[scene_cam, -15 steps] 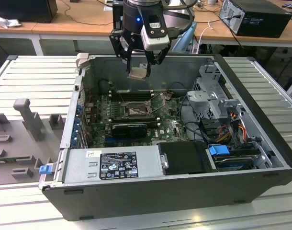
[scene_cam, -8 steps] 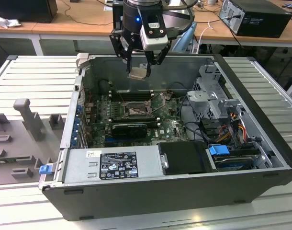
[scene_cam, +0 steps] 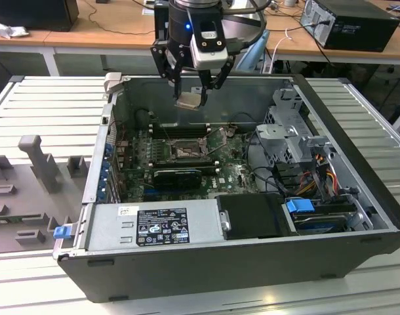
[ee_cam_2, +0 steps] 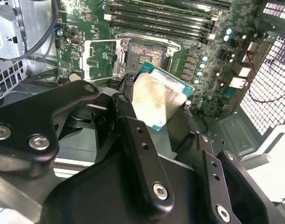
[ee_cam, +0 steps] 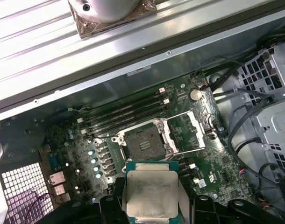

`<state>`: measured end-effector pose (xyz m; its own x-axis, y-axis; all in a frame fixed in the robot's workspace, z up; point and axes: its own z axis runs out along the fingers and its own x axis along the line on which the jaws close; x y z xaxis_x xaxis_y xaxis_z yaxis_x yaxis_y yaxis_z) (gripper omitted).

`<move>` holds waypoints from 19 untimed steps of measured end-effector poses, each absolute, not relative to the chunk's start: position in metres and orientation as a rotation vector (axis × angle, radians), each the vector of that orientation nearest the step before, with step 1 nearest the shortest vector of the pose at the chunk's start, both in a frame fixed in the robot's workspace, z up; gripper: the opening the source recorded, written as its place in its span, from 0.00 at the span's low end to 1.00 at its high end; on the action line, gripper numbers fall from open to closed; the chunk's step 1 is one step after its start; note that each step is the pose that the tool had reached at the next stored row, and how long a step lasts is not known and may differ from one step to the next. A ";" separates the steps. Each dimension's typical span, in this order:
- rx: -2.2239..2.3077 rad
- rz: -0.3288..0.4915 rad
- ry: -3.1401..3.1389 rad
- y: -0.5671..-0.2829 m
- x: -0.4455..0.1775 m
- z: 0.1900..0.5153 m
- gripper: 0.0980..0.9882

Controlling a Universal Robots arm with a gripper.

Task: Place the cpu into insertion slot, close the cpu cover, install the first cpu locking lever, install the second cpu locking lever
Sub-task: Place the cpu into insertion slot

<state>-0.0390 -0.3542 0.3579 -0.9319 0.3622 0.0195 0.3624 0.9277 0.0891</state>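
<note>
Exterior view: cpu clear above insertion slot

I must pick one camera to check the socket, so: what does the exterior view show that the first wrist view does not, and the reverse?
Exterior view: the whole open computer case, its power supply, the gripper hanging over it. First wrist view: the insertion slot with its dark centre up close, the cpu cover lying open beside it. Both: the cpu gripped, not yet seated.
</note>
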 end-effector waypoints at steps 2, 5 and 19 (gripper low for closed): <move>-0.594 -0.143 -3.079 -0.354 -0.039 0.358 0.48; -0.616 -0.143 -3.076 -0.354 -0.039 0.358 0.48; -0.745 -0.143 -3.051 -0.354 -0.039 0.357 0.48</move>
<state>-0.0390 -0.3542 0.3573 -0.8876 0.4603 0.0195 0.4601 0.8834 0.0890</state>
